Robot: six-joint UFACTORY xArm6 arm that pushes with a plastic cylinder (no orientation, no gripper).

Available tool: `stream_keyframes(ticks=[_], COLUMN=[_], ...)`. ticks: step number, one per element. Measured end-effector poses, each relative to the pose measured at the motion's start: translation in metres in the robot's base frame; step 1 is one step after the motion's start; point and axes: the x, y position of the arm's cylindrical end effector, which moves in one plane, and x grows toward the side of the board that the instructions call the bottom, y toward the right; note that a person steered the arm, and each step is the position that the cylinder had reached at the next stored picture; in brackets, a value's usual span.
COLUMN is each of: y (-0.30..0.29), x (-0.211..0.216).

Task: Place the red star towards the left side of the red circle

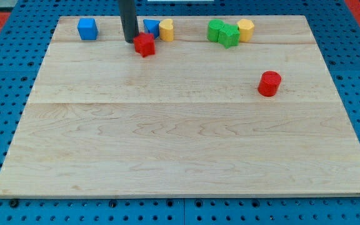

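The red star [145,45] lies near the view's top, left of centre. My tip [130,40] is the lower end of a dark rod; it touches the star's upper left side. The red circle [269,83] stands alone far to the star's right and a little lower.
Along the top edge of the wooden board [180,144] sit a blue cube [87,29] at the left, a blue block [150,26] and a yellow block [166,29] just above the star, then two green blocks [224,32] and a yellow block [245,29].
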Motion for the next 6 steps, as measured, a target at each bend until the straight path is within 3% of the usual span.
stream_keyframes(ticks=[2, 3, 4, 5, 6], y=[0.151, 0.106, 0.069, 0.066, 0.162], x=[0.029, 0.052, 0.045, 0.077, 0.088])
